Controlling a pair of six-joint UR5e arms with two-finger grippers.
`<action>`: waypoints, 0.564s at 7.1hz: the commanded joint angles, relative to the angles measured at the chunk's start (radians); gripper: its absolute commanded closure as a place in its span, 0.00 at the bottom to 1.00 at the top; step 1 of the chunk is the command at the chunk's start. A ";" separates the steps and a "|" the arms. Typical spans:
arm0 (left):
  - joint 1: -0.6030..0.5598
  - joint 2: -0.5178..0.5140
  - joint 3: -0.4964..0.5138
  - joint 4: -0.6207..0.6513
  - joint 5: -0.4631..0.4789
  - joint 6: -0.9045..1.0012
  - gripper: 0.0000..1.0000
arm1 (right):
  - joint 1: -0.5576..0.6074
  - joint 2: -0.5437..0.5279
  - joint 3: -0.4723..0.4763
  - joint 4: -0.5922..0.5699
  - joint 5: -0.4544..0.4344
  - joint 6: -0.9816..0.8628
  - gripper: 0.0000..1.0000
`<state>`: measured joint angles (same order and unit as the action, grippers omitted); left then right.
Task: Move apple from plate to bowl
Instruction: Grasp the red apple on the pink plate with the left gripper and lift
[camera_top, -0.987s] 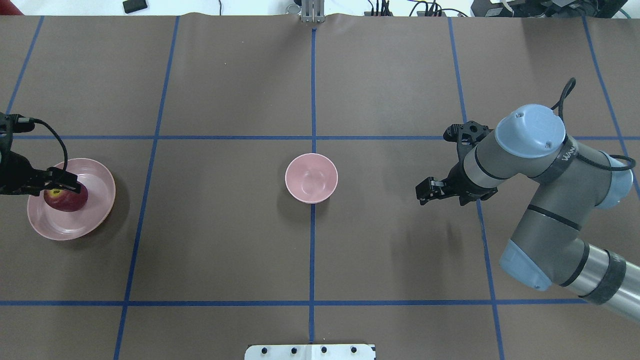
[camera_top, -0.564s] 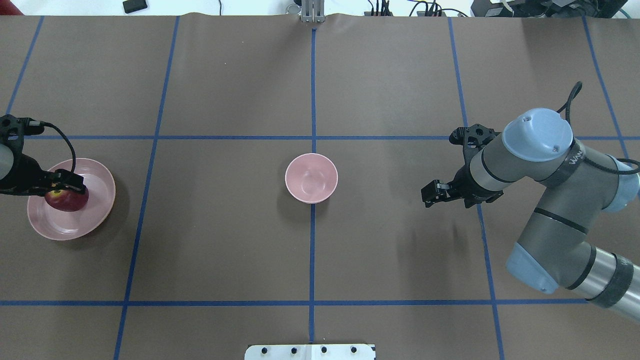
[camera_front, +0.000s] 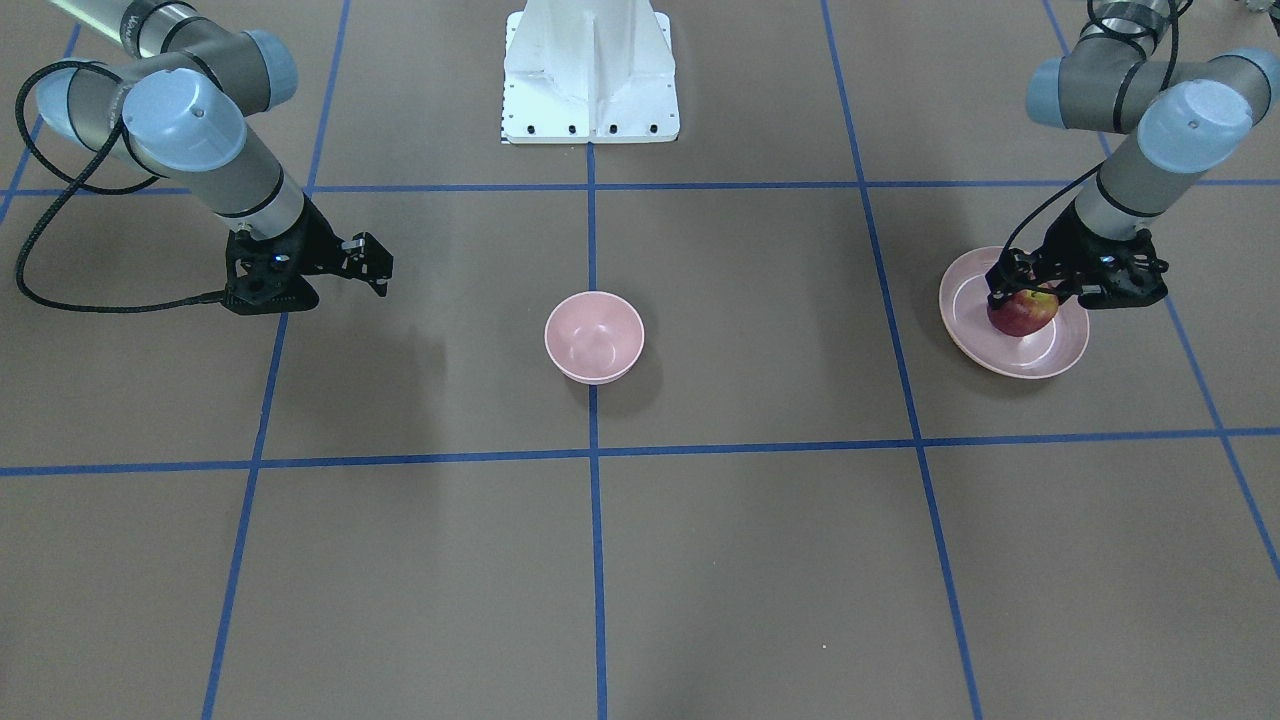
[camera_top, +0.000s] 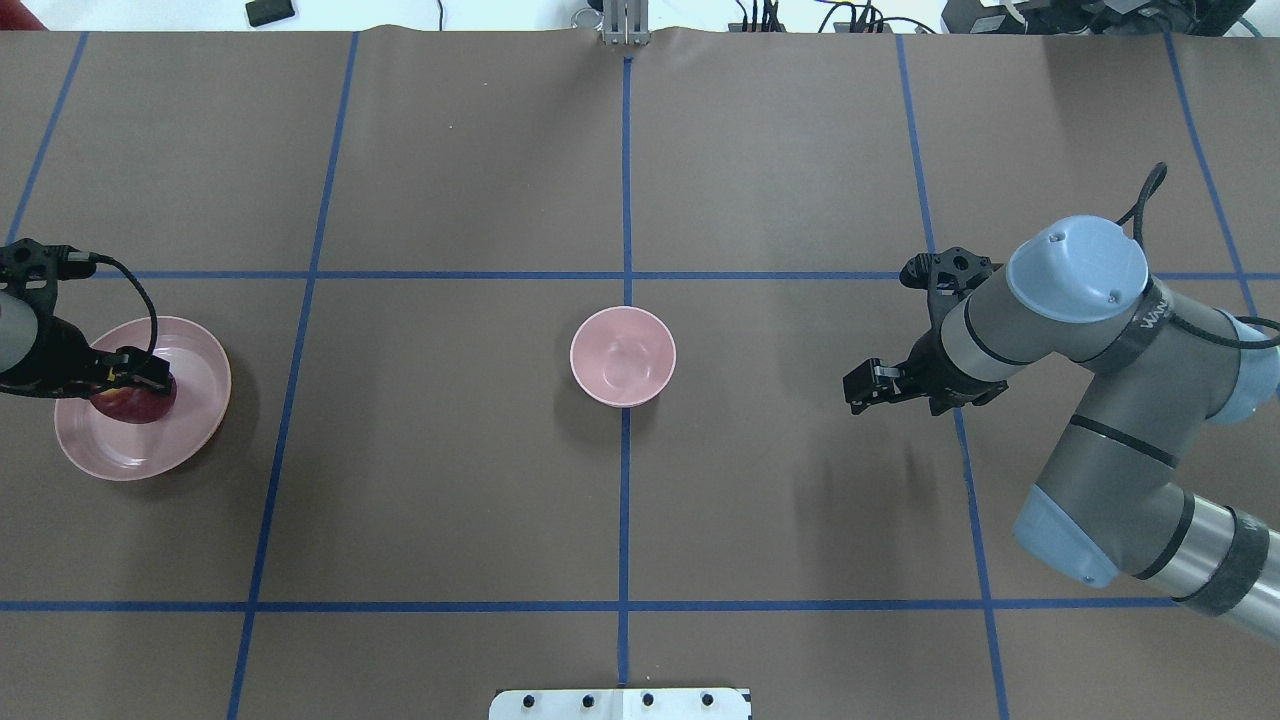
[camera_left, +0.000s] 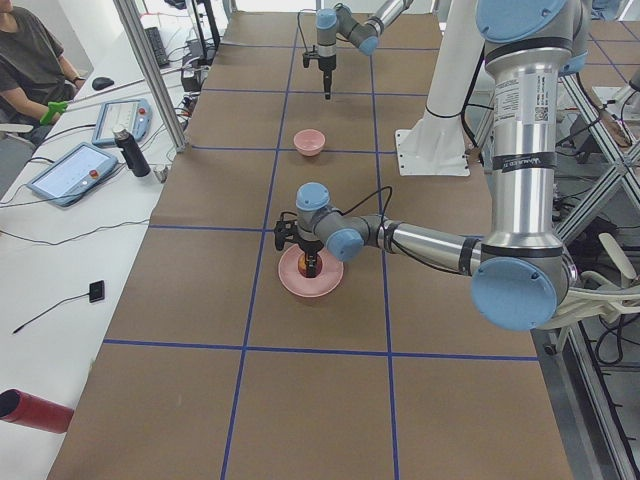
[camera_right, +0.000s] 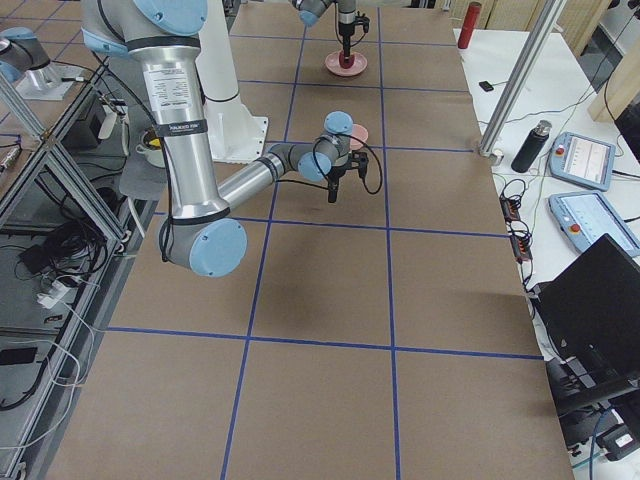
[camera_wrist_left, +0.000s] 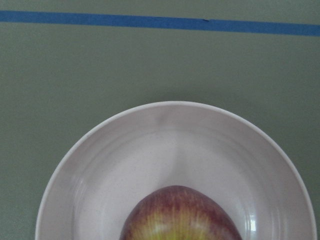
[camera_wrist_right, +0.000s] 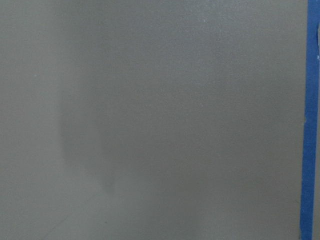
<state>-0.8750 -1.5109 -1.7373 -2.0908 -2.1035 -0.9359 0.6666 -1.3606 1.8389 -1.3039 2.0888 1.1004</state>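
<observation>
1. On the left gripper (camera_front: 1024, 292) the fingers (camera_front: 1003, 282) point straight down and are spread about as wide as the small, round, dark-red apple (camera_front: 1022, 316). One finger stands on either side of the apple's upper part. I cannot tell whether they press on its skin.
2. The apple sits near the middle of the wide, shallow, glossy pale-pink plate (camera_front: 1060, 355), with its yellow stem patch turned up under the gripper. In the left wrist view only the apple's top shows, at the lower edge, with the plate's rim curving around it.
3. The plate lies flat on the brown paper-covered desk (camera_front: 760, 560) towards the robot's left end, near one of the blue tape lines (camera_front: 900, 380) that mark the surface into squares.
4. The left arm (camera_front: 1150, 150), grey with pale-blue joint caps, reaches down over the plate, and a black cable (camera_front: 1040, 215) loops from its wrist.
5. The small, deep, matte pale-pink hemispherical bowl (camera_front: 575, 365) stands upright at the middle of the desk. It sits on the centre tape line, well apart from the plate.
6. The right gripper (camera_front: 380, 268) has its fingers spread wide open, with nothing in them. It hangs above the desk on the far side of the bowl from the plate, well apart from both. The right wrist view shows only brown desk and a strip of blue tape.
7. A white base plate (camera_front: 590, 70) stands at the robot's edge of the desk.
</observation>
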 joint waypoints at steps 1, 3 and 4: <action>0.008 -0.002 -0.001 0.000 0.000 0.000 1.00 | 0.024 -0.014 0.014 0.002 0.023 -0.013 0.00; -0.001 -0.002 -0.118 0.043 -0.062 0.008 1.00 | 0.070 -0.046 0.023 0.002 0.074 -0.033 0.00; -0.004 -0.033 -0.251 0.212 -0.085 0.003 1.00 | 0.086 -0.076 0.031 0.002 0.076 -0.078 0.00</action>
<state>-0.8750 -1.5202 -1.8561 -2.0210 -2.1537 -0.9297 0.7300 -1.4050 1.8608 -1.3024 2.1557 1.0631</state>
